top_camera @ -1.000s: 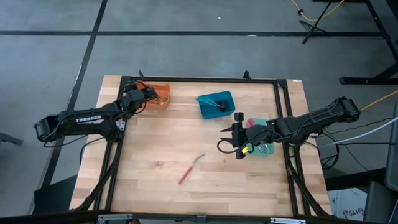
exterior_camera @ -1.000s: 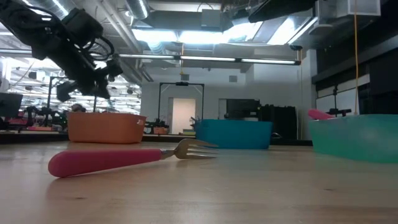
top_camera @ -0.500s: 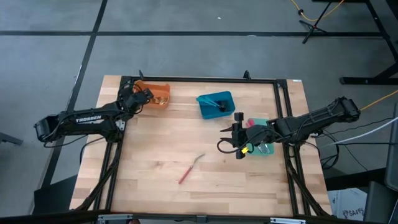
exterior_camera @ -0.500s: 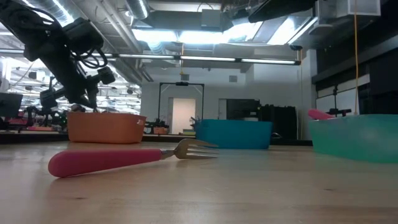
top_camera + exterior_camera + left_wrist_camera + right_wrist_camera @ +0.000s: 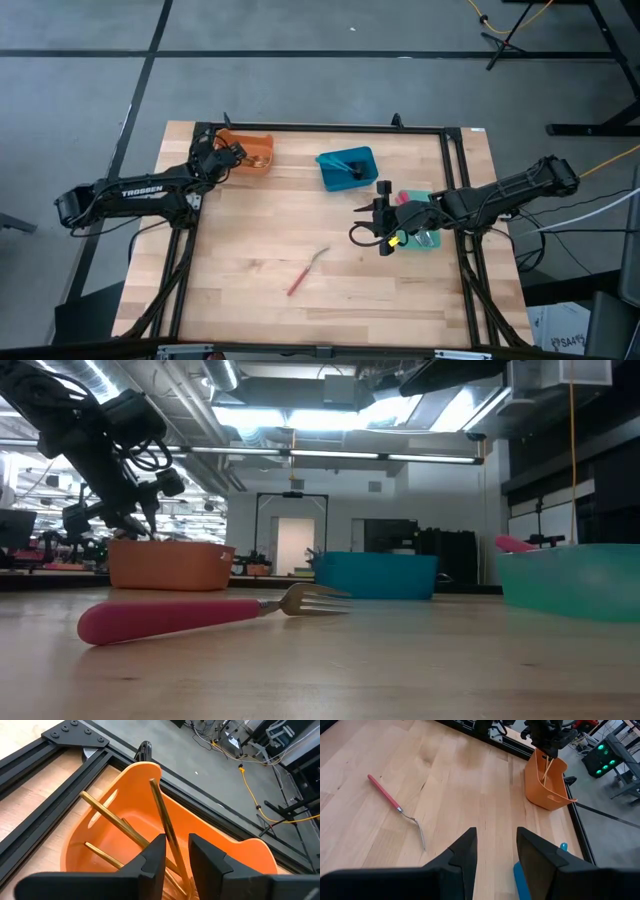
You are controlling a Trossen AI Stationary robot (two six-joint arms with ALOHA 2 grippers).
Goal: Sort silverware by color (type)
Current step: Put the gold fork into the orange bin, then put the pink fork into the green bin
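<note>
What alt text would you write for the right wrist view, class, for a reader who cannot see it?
A red-handled fork lies alone on the wooden table, ahead of the right gripper, whose fingers are open. Farther off, the left gripper hangs over an orange bin holding gold utensils.

Light: bright, even; ceiling fixtures [image 5: 330, 418] glare overhead (low view).
Shadows: soft, faint.
Focus: fork [image 5: 200, 615] slightly soft up close; background room hazy.

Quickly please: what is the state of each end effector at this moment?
Left end effector: open, above the orange bin, holding nothing.
Right end effector: open, empty, beside the green bin.
</note>
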